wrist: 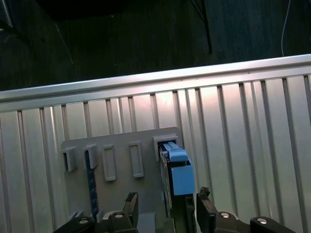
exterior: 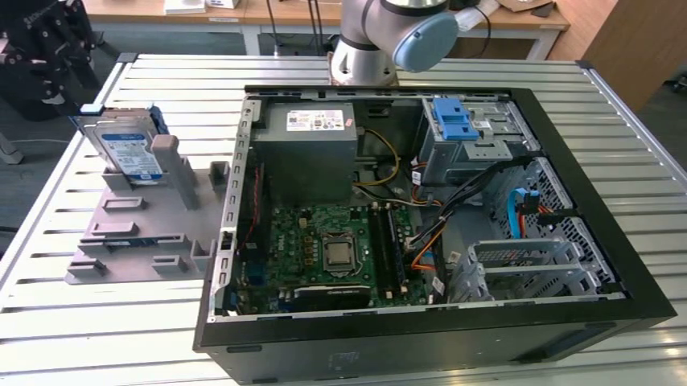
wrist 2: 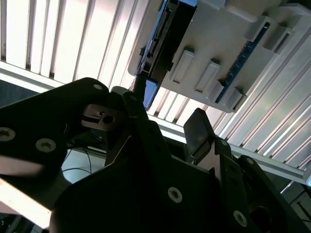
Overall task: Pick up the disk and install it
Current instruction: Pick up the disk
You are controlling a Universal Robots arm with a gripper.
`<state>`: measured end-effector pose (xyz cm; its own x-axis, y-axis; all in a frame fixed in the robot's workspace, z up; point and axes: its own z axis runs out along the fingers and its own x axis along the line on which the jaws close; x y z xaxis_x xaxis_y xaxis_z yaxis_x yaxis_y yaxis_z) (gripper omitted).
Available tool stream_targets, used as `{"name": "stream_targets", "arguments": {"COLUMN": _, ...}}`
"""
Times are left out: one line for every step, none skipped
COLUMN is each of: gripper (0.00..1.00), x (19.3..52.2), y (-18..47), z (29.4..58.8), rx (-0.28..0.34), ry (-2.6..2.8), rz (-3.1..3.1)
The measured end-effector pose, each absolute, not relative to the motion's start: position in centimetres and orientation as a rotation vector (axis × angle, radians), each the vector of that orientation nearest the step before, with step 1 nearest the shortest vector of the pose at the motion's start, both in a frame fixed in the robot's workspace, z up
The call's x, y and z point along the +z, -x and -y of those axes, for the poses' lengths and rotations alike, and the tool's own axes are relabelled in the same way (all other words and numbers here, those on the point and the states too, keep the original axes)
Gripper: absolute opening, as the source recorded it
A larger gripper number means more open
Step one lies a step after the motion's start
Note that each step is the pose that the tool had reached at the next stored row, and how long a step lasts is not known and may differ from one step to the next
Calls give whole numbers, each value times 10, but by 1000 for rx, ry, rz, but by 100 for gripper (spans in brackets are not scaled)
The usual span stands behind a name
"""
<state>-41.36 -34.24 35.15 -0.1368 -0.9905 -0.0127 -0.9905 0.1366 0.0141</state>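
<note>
**Disk pick-up: gripper lined up, nothing grabbed yet**

Table (exterior: 102,338) is slatted metal, and the open case (exterior: 429,346) takes up the middle and right of the exterior view. The arm (exterior: 371,36) rises from the far edge behind the case. On the exterior view's left of the case there's a grey rack (exterior: 129,233). The disk (exterior: 124,149) stands on edge in the rack's far end, label facing out, blue carrier around it. The cage (exterior: 478,145) sits in the case's near right corner, well apart from the disk.

So I'd call this the pick-up step, with the install not started. In the first wrist view the gripper (wrist: 167,194) hangs over the rack with its fingers (wrist: 204,206) part open, holding nothing. The disk's thin edge falls in the gap, nearer one finger than the other. In the second wrist view the tips look clear of the disk, not touching, but I can't tell how far off.

My read on what the grab calls for:
- Centre the gap on that thin edge.
- Keep the jaws square to the flat faces.
- Come in straight along the slot so nothing fouls the rack's posts.

A crooked pinch could tip the disk or jam it in the slot.
</note>
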Motion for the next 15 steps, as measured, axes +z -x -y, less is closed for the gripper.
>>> {"name": "stream_targets", "arguments": {"gripper": 59, "x": 350, "y": 414, "z": 342, "rx": 30, "ry": 2064, "rz": -2368}}
{"name": "stream_targets", "arguments": {"gripper": 59, "x": 350, "y": 414, "z": 342, "rx": 30, "ry": 2064, "rz": -2368}}
{"name": "stream_targets", "arguments": {"gripper": 59, "x": 349, "y": 414, "z": 341, "rx": 30, "ry": 2064, "rz": -2368}}
{"name": "stream_targets", "arguments": {"gripper": 59, "x": 349, "y": 414, "z": 342, "rx": 30, "ry": 2064, "rz": -2368}}
{"name": "stream_targets", "arguments": {"gripper": 59, "x": 349, "y": 414, "z": 342, "rx": 30, "ry": 2064, "rz": -2368}}
{"name": "stream_targets", "arguments": {"gripper": 59, "x": 349, "y": 414, "z": 342, "rx": 30, "ry": 2064, "rz": -2368}}
{"name": "stream_targets", "arguments": {"gripper": 59, "x": 349, "y": 414, "z": 341, "rx": 30, "ry": 2064, "rz": -2368}}
{"name": "stream_targets", "arguments": {"gripper": 59, "x": 349, "y": 414, "z": 341, "rx": 30, "ry": 2064, "rz": -2368}}
{"name": "stream_targets", "arguments": {"gripper": 59, "x": 349, "y": 414, "z": 341, "rx": 30, "ry": 2064, "rz": -2368}}
{"name": "stream_targets", "arguments": {"gripper": 59, "x": 349, "y": 414, "z": 341, "rx": 30, "ry": 2065, "rz": -2367}}
{"name": "stream_targets", "arguments": {"gripper": 59, "x": 349, "y": 415, "z": 340, "rx": 30, "ry": 2066, "rz": -2366}}
{"name": "stream_targets", "arguments": {"gripper": 59, "x": 348, "y": 414, "z": 339, "rx": 30, "ry": 2067, "rz": -2365}}
{"name": "stream_targets", "arguments": {"gripper": 59, "x": 348, "y": 414, "z": 338, "rx": 30, "ry": 2067, "rz": -2365}}
{"name": "stream_targets", "arguments": {"gripper": 59, "x": 347, "y": 415, "z": 336, "rx": 30, "ry": 2067, "rz": -2365}}
{"name": "stream_targets", "arguments": {"gripper": 59, "x": 346, "y": 415, "z": 336, "rx": 29, "ry": 2067, "rz": -2365}}
